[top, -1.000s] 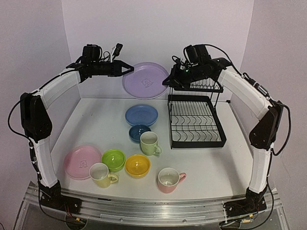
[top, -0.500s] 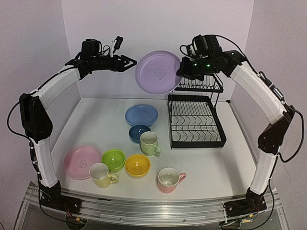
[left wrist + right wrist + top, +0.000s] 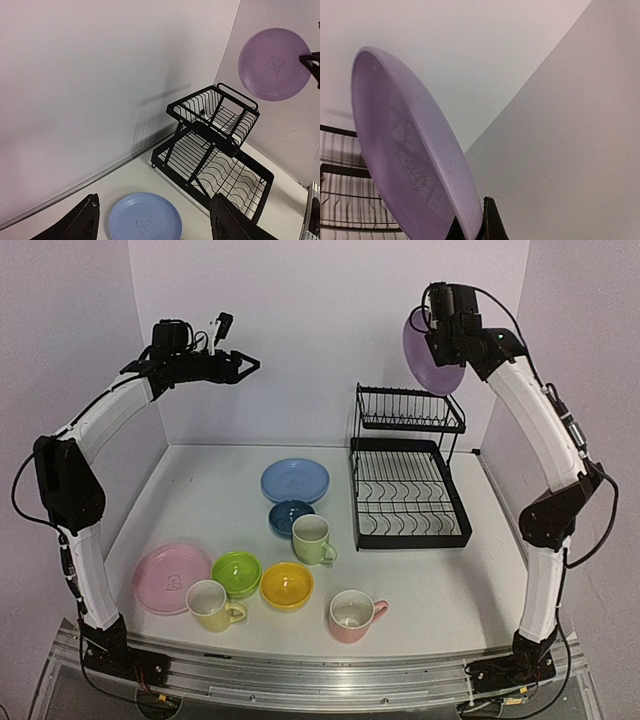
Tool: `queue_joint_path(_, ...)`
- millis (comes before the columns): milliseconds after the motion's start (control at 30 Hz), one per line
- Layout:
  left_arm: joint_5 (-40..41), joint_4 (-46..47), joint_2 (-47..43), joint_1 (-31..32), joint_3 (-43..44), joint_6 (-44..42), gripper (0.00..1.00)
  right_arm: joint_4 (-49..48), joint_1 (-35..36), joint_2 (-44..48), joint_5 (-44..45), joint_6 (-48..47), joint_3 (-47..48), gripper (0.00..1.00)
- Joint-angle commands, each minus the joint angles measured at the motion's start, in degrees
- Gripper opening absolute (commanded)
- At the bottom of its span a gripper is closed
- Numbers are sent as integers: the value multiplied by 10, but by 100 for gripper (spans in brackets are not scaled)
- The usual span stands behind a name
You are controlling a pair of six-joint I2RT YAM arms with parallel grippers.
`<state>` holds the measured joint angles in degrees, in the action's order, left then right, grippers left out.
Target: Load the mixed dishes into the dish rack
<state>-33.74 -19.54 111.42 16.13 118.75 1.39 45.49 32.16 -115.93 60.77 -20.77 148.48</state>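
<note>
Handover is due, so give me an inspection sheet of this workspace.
Surface: white table, no spills seen.
Job's things: black two-tier wire dish rack, empty; glossy lilac ceramic plate held high near it; on the table: blue plate, pink plate, dark blue bowl, green bowl, yellow bowl, pale green mug, yellow mug, pink mug.
Clutter: nothing seen.
Grippers: left gripper open, empty; right gripper shut on the lilac plate.
Cables: black cables along both arms.
Surroundings: plain pale walls.
</note>
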Motion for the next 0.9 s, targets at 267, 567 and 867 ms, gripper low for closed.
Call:
queue_joint_path(267,-10,-5,-15,-14,-15,10,75,-312,-57,-62,204,17,-23,0)
queue_joint_path(567,-30,-1,-15,-34,-27,33,74,-316,7,-1,225,79,-139,0)
queue_joint_path(867,-52,-3,-14,-47,-29,38,74,-317,14,52,236,147,-261,0)
